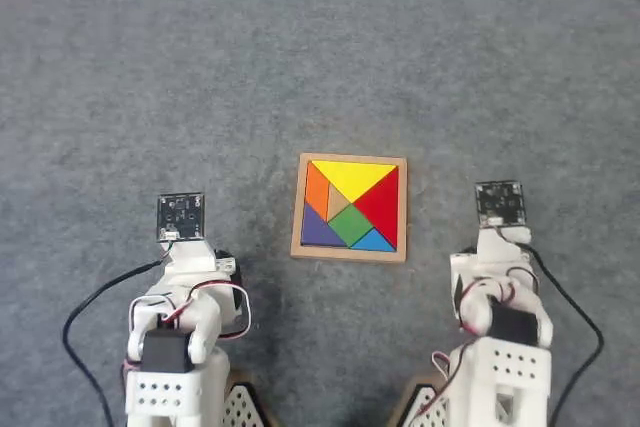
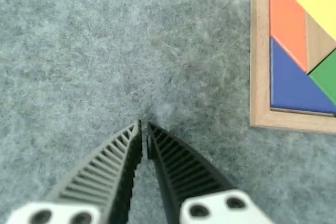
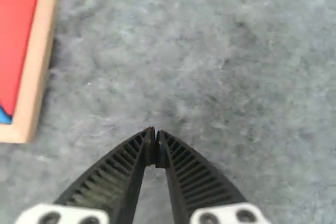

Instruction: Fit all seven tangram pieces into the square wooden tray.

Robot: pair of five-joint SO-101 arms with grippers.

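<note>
Item 1, grey felt table cover point(image 1: 150, 77): the ground for everything below. Item 2, my left arm point(image 1: 180, 317) and right arm point(image 1: 500, 317), folded low at the near edge of the table, one on each side. Item 3, square wooden tray point(image 1: 298, 207): flat on the felt between my arms, ahead of both and inward, so it lies to the right of my left pincer point(image 2: 144, 127) and to the left of my right pincer point(image 3: 155, 132). It is clear of each, and the right one looks slightly nearer. Being square it has no long axis, and its edges run nearly true to the table. Contents, largest first: yellow triangle point(image 1: 352, 178) along the far side, red triangle point(image 1: 381, 205) on the right, orange piece point(image 1: 317, 190), violet-blue triangle point(image 1: 318, 228), green square point(image 1: 350, 224), light blue triangle point(image 1: 374, 240) and a tan triangle point(image 1: 338, 204) at the centre. That last may be an unpainted piece or bare tray floor; I cannot say which. I judge the tray full and the task as good as done. Item 4, both pincers: tips pressed together, gripping nothing, over bare felt.
</note>
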